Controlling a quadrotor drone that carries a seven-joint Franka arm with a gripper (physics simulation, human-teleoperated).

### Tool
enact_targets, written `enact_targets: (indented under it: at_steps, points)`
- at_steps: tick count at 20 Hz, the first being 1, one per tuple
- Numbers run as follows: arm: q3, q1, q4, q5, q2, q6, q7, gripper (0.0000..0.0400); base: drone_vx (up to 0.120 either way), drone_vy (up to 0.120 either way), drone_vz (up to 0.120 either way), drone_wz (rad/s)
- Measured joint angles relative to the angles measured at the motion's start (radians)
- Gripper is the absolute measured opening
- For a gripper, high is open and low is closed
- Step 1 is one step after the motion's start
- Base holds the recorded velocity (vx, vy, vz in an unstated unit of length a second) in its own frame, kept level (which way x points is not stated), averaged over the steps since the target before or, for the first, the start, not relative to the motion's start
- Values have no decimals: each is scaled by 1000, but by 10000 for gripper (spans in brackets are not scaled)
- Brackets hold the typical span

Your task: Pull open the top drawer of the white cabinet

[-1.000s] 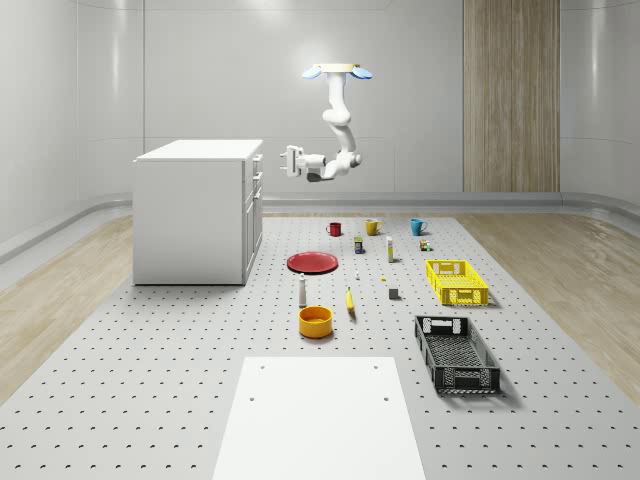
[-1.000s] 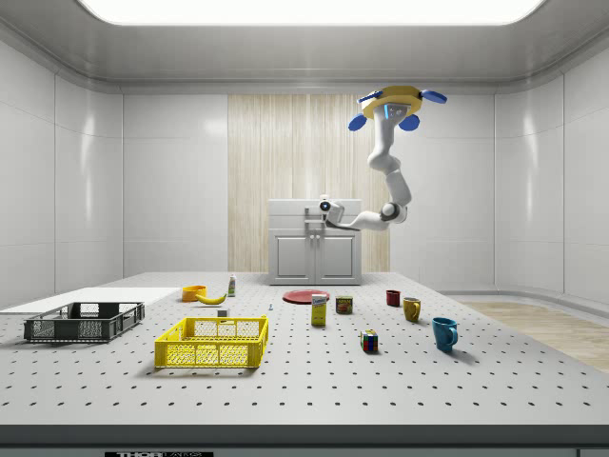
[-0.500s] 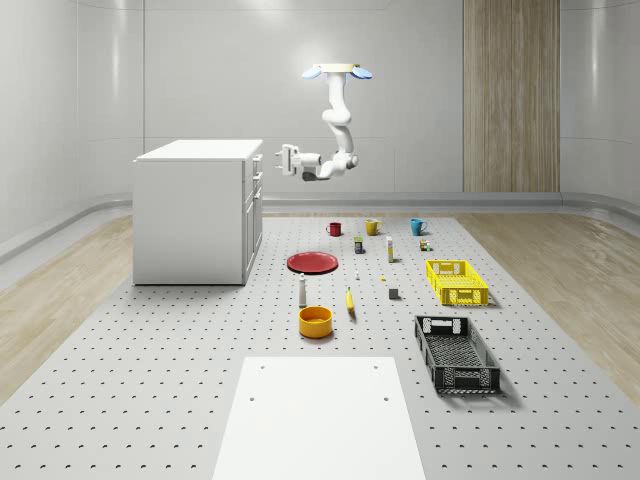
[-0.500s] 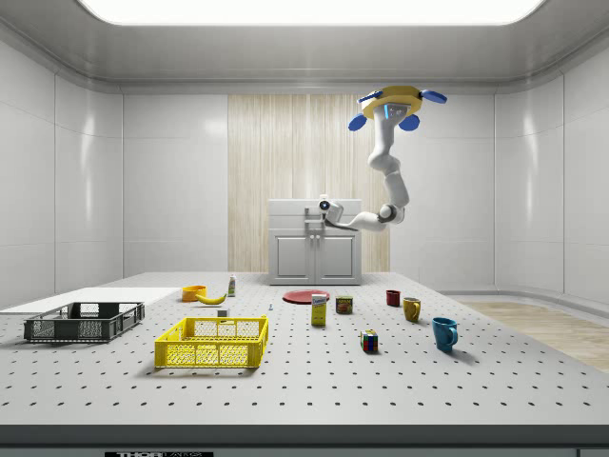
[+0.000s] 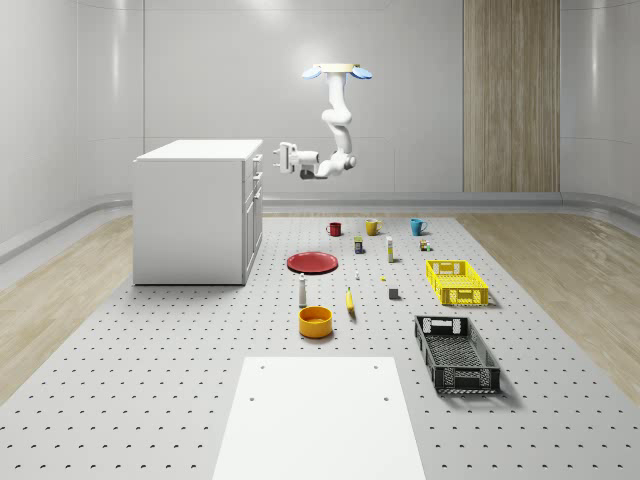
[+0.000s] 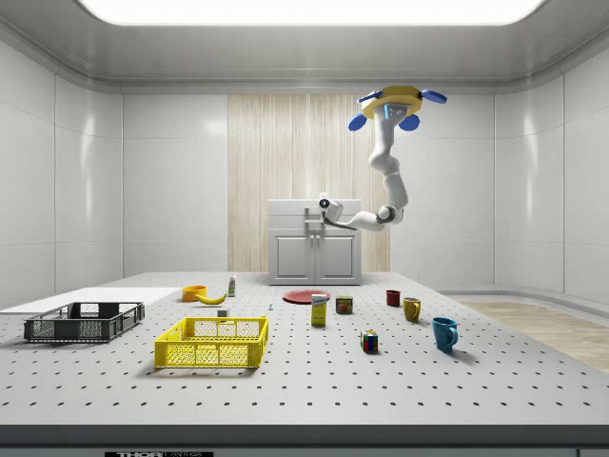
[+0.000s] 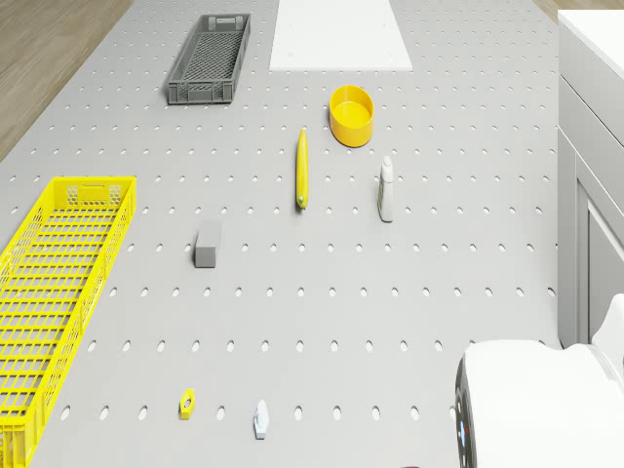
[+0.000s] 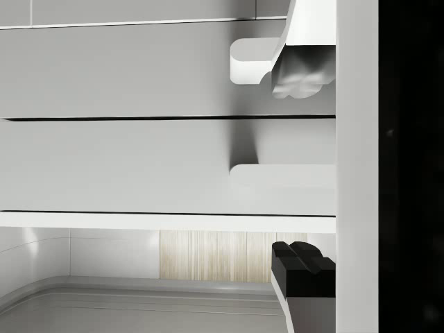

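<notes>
Our gripper [image 5: 279,158] had edged closer to the cabinet [image 5: 192,215], fingers spread wide beside the top drawer's handle [image 5: 258,157]; misalignment could miss it.

The whole-scene view looks down the table [image 5: 150,400] from its near end, high and far back; the side view sits low at the table's edge, facing the cabinet [image 6: 314,243] front-on; both share cabinet and drone [image 5: 338,71]; the drone view looks down on the table; the wrist view sits close against the drawer fronts [image 8: 125,166].
</notes>
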Motion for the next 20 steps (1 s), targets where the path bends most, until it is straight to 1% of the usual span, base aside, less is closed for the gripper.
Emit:
enact_targets:
  at_steps: [9, 15, 20]
  points:
    - [89, -39, 60, 57, 69, 26, -17, 305, 0, 0, 0, 0]
    - [133, -70, 80, 75, 90, 31, -21, 305, 0, 0, 0, 0]
    - [175, -91, 111, 95, 120, 47, -26, 305, 0, 0, 0, 0]
